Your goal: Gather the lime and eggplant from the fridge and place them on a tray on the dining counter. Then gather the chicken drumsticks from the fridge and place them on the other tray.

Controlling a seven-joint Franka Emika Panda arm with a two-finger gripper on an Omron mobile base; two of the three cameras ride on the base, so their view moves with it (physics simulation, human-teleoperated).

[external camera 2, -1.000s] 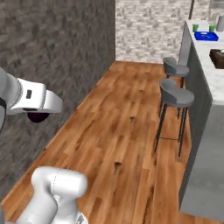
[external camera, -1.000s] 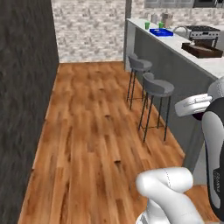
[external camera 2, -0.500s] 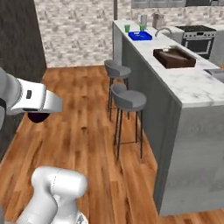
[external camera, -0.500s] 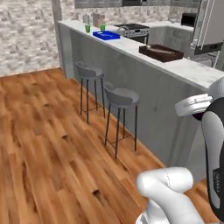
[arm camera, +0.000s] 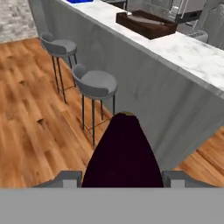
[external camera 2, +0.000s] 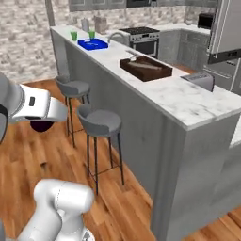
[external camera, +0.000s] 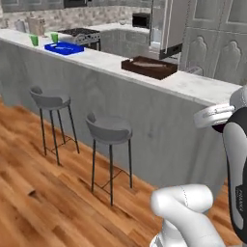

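The gripper (arm camera: 122,177) was clamped on the eggplant (arm camera: 122,153), its 2 finger tips standing on either side of the dark purple body with no gap to be seen in the hand view. The eggplant pointed away from the hand, narrow end forward, toward the dining counter (arm camera: 192,57). In the right base view a bit of the same purple showed under the white hand (external camera 2: 41,126), out to the arm's left and well above the wooden floor (external camera 2: 28,155) — carried high, I judged, so it would clear the 2 grey stools (external camera 2: 99,120) and the counter edge.

The counter (external camera: 188,84) ran across the scene with its marble top at about the height of the hand. On it sat the brown tray (external camera 2: 146,68), nearer the robot, and the blue tray (external camera 2: 93,44) further along toward the 2 green cups (external camera 2: 74,36). The brown one looked like a box with low walls, so whatever goes in it would have to come down from above. Neither tray's contents could be made out at this size, and I could not find the lime.

By my reading this was the carrying step: eggplant in hand, counter near but not yet within reach. The next move would likely call for closing in on a tray and lowering the eggplant over its wall before letting go; a long round vegetable could roll if released on the bare marble.
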